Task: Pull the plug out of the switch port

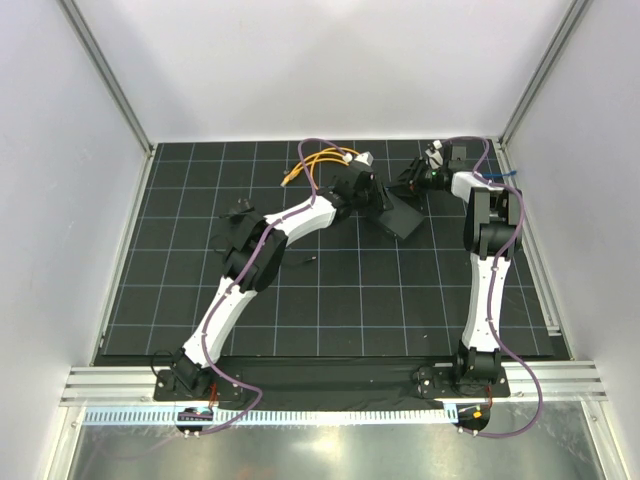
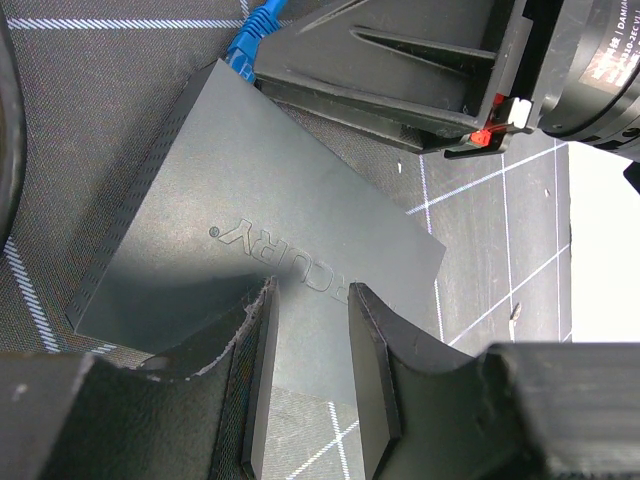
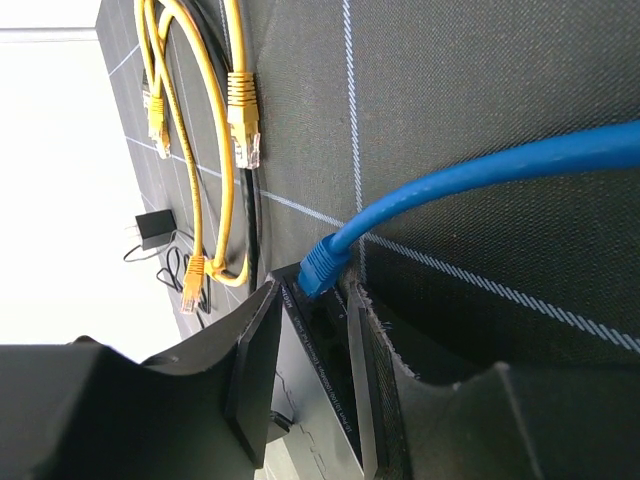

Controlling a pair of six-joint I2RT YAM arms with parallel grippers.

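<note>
The switch [image 2: 270, 200] is a flat matte-black box lying on the mat, seen small in the top view [image 1: 403, 217]. A blue plug [image 3: 322, 268] sits in the end switch port on its edge and also shows in the left wrist view [image 2: 255, 30]. My right gripper [image 3: 310, 292] is open astride that port edge, with the plug just at its fingertips and not pinched. My left gripper [image 2: 312, 292] is open over the opposite end of the switch's top face. The right gripper's fingers [image 2: 400, 50] lie along the far edge.
Yellow network cables [image 3: 235, 100] lie looped on the mat beyond the switch, also seen from above [image 1: 320, 160]. A small black adapter with thin wire [image 1: 237, 210] sits to the left. The blue cable [image 3: 500, 165] trails right. White walls enclose the black grid mat [image 1: 330, 300].
</note>
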